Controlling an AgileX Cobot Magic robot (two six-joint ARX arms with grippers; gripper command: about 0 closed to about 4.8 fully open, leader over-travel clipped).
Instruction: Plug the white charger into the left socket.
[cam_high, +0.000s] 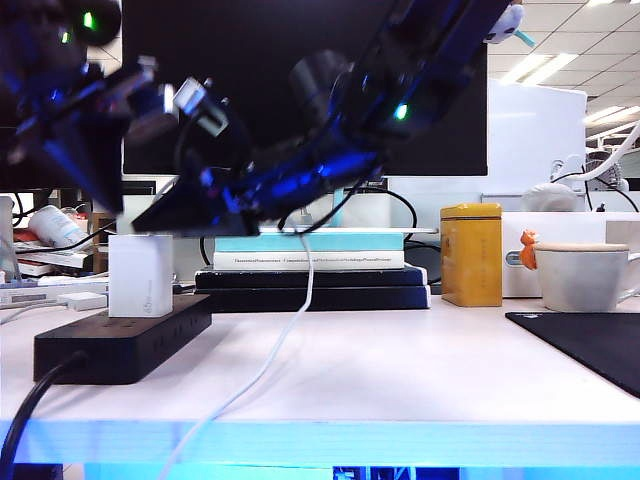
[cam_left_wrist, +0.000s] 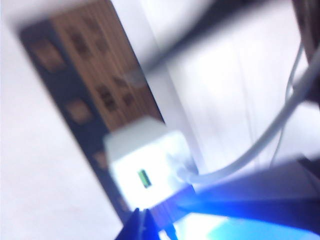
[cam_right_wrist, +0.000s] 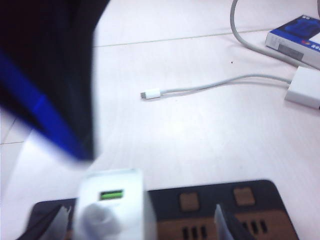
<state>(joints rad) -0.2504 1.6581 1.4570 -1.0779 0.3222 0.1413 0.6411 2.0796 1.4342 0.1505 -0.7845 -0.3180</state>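
White charger (cam_high: 140, 274) upright in black power strip (cam_high: 130, 340); right tool (cam_right_wrist: 140, 225) spread around it, left tool pressed together.

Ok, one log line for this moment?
charger: upright on strip, left end | right pincer: open, straddling charger | left pincer: shut, above charger | cable: trailing off table

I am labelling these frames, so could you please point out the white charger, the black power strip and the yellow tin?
white charger (cam_high: 140, 275), exterior view, on its front face.
black power strip (cam_high: 120, 350), exterior view, on its long side wall.
yellow tin (cam_high: 471, 255), exterior view, on its front face.
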